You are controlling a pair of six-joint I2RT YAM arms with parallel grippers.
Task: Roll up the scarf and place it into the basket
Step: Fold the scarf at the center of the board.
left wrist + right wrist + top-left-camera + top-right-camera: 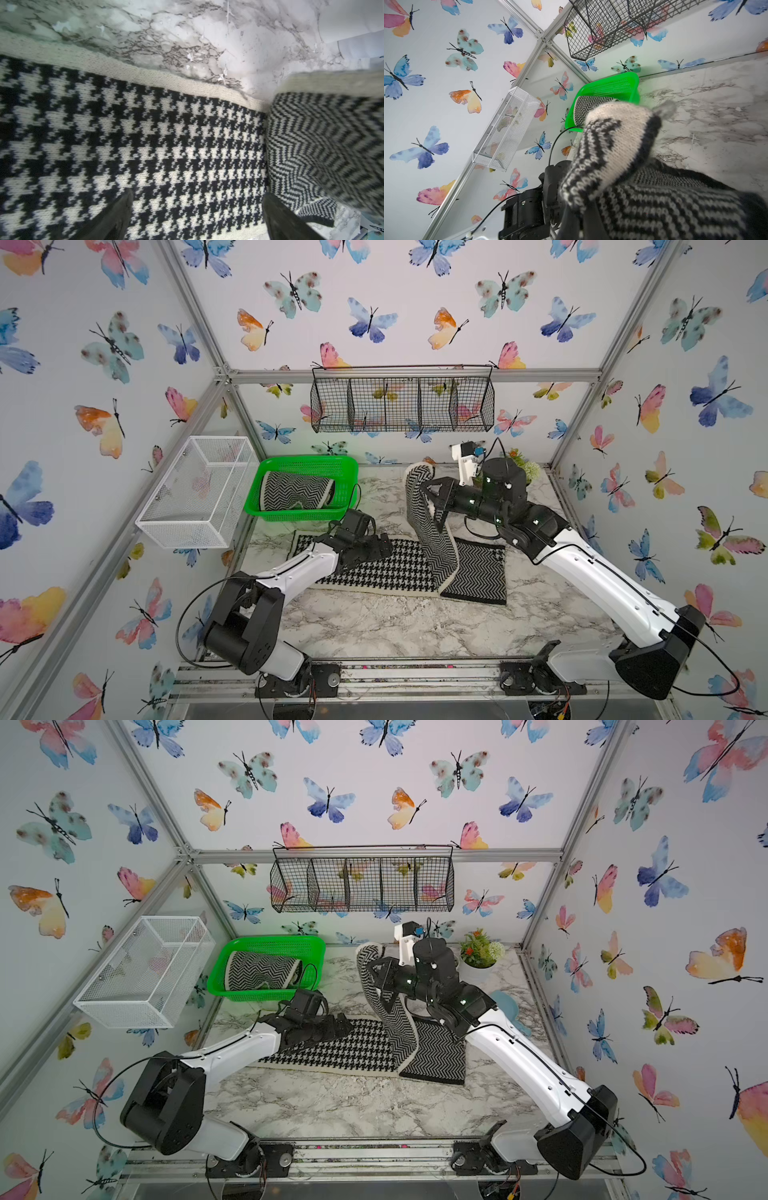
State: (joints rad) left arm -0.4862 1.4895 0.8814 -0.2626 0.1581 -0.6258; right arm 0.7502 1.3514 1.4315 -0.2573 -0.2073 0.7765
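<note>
Two arms reach in from the near edge of a marble-patterned table (374, 626). Nearest to that edge lies the scarf (390, 568), a black-and-white knit with a cream border. Most of it is spread flat on the table, houndstooth face up on the left and chevron face up on the right, where it is folded over.

The left fingers (384, 548) stand spread wide over the houndstooth part and grip nothing. In the left wrist view their two dark tips (116, 216) frame bare knit; they hover clear of it.

Farther back, the right fingers (432, 491) are clenched on a raised band of the same scarf. The band climbs steeply from the flat part, and its cream end curls over above the fingers.

Beyond the left arm, at the far left of the table, sits the green basket (299, 514). Inside its lattice walls lies a second, rolled scarf (295, 491), chevron face outward.

A potted plant (480, 952) stands at the far right corner, behind the right arm.

A white wire-mesh box (199, 489) hangs on the left wall, and a black wire five-compartment rack (401, 406) hangs on the back wall above the table.
</note>
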